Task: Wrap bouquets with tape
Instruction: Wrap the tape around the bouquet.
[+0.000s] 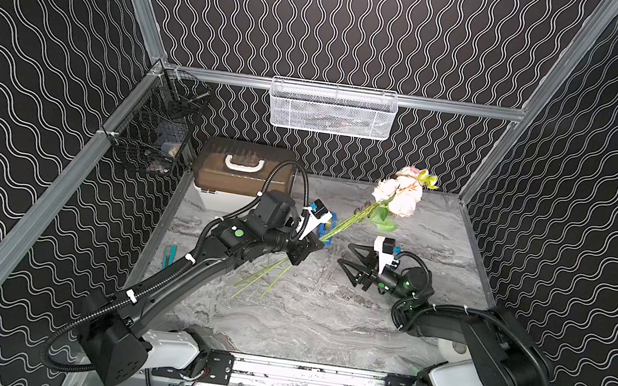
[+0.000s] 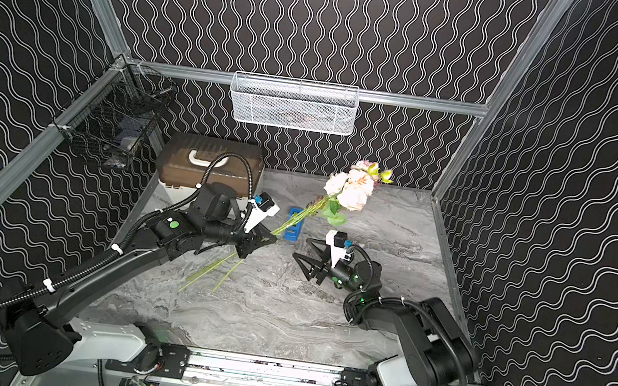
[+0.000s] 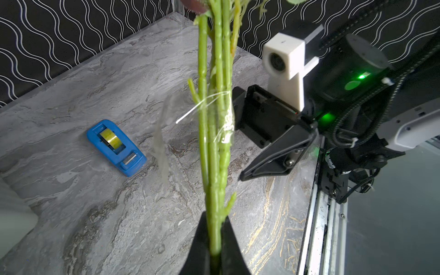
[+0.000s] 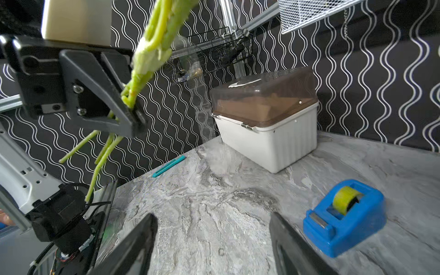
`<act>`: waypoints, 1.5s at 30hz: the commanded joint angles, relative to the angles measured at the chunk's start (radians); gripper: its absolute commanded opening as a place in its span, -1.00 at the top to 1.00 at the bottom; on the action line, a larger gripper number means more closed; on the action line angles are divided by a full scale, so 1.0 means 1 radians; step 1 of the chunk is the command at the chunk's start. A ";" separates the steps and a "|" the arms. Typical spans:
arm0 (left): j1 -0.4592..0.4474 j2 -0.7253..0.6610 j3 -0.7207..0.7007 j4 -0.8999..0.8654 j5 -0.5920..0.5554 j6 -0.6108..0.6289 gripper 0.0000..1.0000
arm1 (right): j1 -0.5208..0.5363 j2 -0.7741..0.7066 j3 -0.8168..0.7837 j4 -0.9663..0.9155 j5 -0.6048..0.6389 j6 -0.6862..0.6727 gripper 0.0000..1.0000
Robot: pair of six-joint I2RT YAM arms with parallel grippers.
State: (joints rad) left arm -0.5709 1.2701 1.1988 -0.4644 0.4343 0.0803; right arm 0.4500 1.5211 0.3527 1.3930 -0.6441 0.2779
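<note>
**Closing the loose tape tail around the stems**

My left gripper [image 3: 215, 225] is clamped on the bouquet [image 1: 400, 198], about midway along its stems [image 3: 214, 142]. It holds the bunch off the table [image 1: 322, 325] at a tilt, with the blooms up toward the back wall. My right gripper [image 1: 344, 253] has its jaws apart and empty, just beside the stems. The tape dispenser [image 3: 116, 147] sits on the table beyond the stems, apart from both grippers.

In the left wrist view, wrinkled clear tape clings to one side of the stems. A limp tail of tape [image 3: 160, 142] hangs off the other side and appears to touch nothing. I judge the step in hand is to wrap that tail around the bunch.

To do it well, my left grip should hold firm and not twist, so the stems lie together. My right gripper should come in from the tail's side and pinch it lightly near the free end. It can then draw the tail taut around the stems and press it onto the tape already there. The film looks thin, so it may fold on itself or stick to my finger. I would let go by sliding off along the stems.
</note>
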 commanded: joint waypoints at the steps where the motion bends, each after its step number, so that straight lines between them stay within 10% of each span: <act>1: 0.001 -0.027 -0.001 0.040 0.050 -0.019 1.00 | 0.001 0.051 0.040 0.123 -0.003 -0.061 -0.55; 30: 0.002 -0.062 0.014 0.004 0.004 0.015 1.00 | 0.119 0.143 0.126 0.122 -0.115 -0.210 -0.58; 45: 0.002 -0.093 0.000 0.021 0.063 0.035 1.00 | 0.113 0.195 0.103 0.117 0.104 -0.233 -0.59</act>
State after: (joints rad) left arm -0.5709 1.1954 1.2034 -0.4942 0.4587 0.0830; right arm 0.5652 1.7008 0.4614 1.4574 -0.5835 0.0593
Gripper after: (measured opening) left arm 0.088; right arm 0.795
